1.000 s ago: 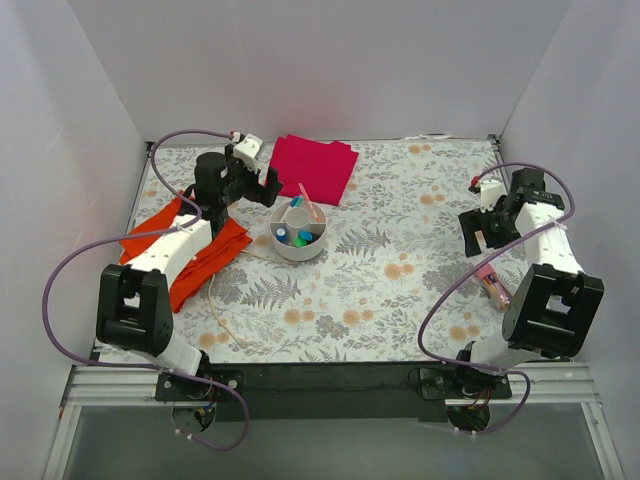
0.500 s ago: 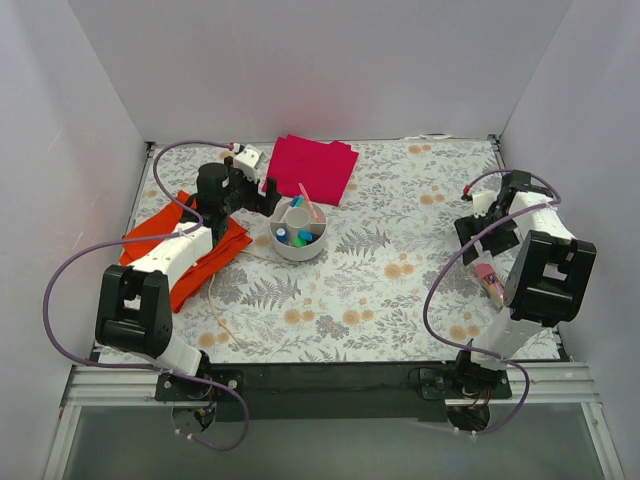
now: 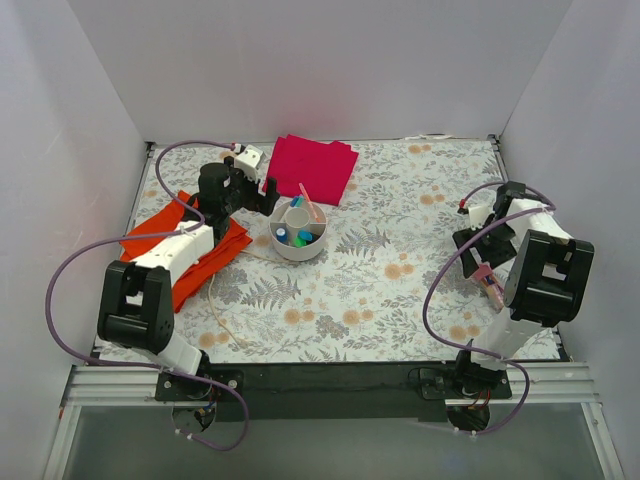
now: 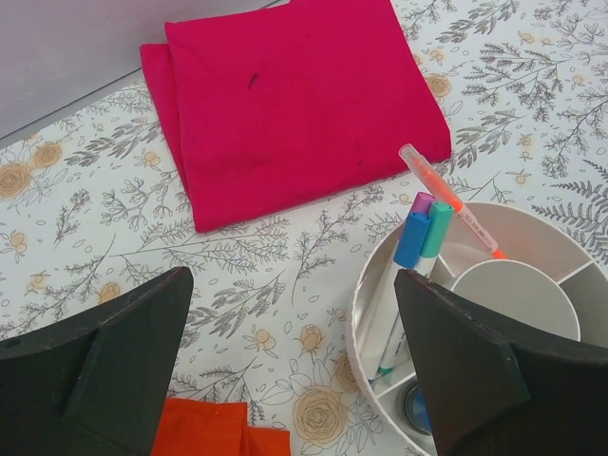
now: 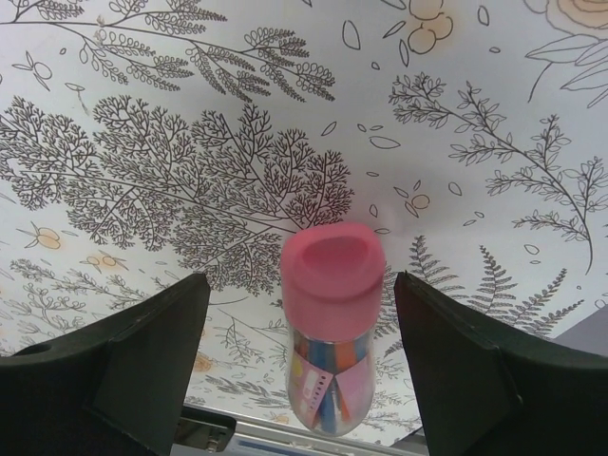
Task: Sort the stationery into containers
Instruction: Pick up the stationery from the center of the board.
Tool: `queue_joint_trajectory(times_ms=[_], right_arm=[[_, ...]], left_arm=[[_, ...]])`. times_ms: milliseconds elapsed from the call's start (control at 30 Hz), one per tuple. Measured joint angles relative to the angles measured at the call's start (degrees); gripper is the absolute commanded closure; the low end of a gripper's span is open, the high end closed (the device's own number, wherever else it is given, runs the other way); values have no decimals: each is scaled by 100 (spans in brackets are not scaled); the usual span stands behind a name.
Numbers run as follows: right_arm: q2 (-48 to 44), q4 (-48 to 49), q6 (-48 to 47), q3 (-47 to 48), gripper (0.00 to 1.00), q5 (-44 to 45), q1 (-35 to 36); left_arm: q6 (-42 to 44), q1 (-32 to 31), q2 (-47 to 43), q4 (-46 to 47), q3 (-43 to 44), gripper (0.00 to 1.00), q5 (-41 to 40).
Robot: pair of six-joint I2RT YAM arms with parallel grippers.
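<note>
My right fingers (image 5: 152,361) are spread either side of the tube (image 5: 332,323), lying well right of the dish (image 3: 297,252). Probably light, stiff, slick, apt to roll; I'd pinch its clear barrel mid-length.

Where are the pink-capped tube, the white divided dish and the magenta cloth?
Pink-capped tube (image 5: 331,274): right wrist view, on its cap.
White divided dish (image 3: 297,254): top view, on its near wall.
Magenta cloth (image 4: 294,95): left wrist view, on its middle.
</note>
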Motion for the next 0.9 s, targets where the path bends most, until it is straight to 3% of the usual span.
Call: queue_joint_trajectory(times_ms=[267, 367, 467, 500, 567, 600, 733, 900], right_arm=[[245, 63, -92, 33, 20, 70, 0], [385, 81, -111, 33, 31, 140, 0], [435, 129, -149, 33, 54, 179, -2], [435, 149, -160, 33, 70, 179, 0], [435, 179, -142, 35, 93, 195, -2], [435, 177, -188, 37, 99, 188, 0], [435, -247, -243, 542, 99, 127, 72], [396, -503, -330, 2496, 99, -402, 487]], left_arm=[[50, 0, 55, -2, 39, 11, -52], [66, 0, 55, -11, 39, 11, -66], [83, 0, 55, -17, 39, 11, -74], [90, 0, 55, -26, 42, 11, -76], [103, 0, 57, -35, 57, 11, -79], [105, 0, 57, -37, 68, 11, -83], [105, 0, 59, -85, 203, 11, -114], [184, 0, 55, -232, 387, 11, -197]])
